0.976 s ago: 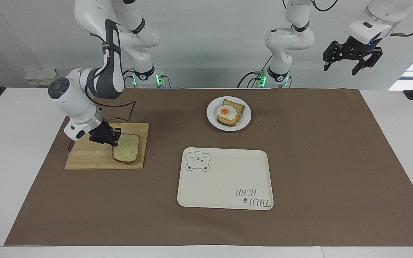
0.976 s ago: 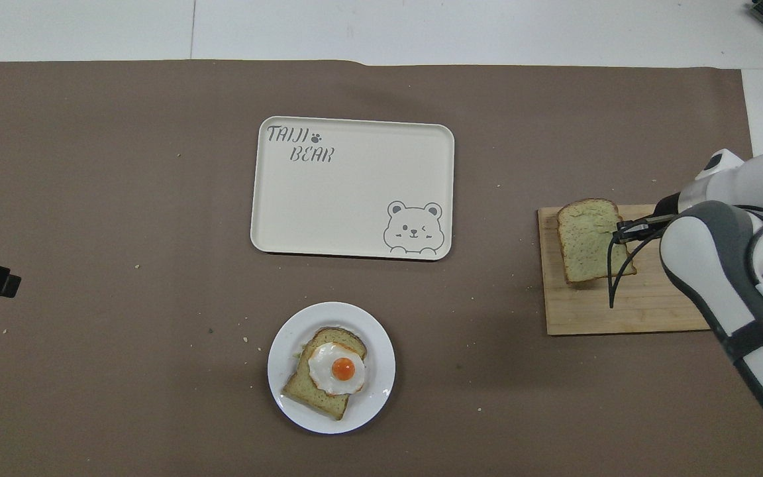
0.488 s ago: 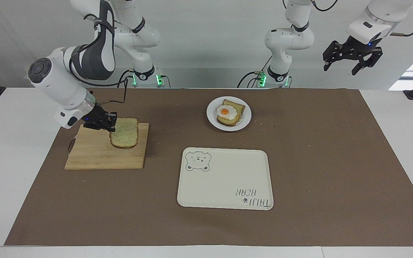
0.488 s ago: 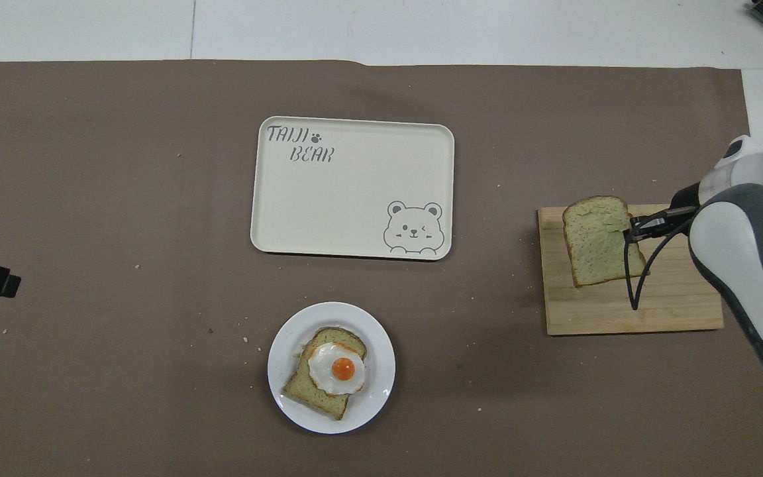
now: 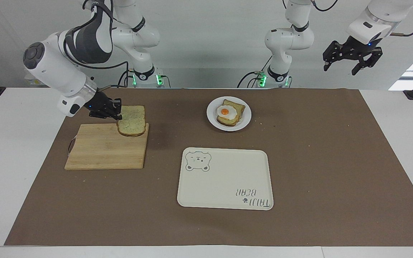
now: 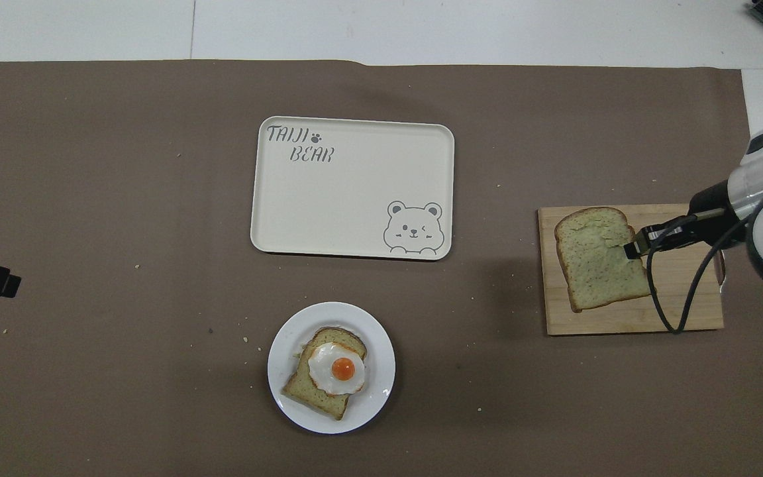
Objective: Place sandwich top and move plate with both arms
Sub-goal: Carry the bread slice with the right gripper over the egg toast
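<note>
bare mat [image 5: 177, 118] between cutting board [image 5: 99, 154] and plate [image 5: 246, 120]

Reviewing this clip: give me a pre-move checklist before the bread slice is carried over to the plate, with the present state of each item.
1. Right end effector shut on the sandwich top at one edge: ok.
2. Sandwich top lifted off the cutting board: ok.
3. Plate with the egg toast uncovered, ready to receive the slice: ok.
4. Nothing stands on the brown mat between board and plate: ok.
5. Left end effector open, waiting raised off the left arm's end of the table: ok.
6. Grip firm enough to keep the slice from drooping: cannot tell.
</note>
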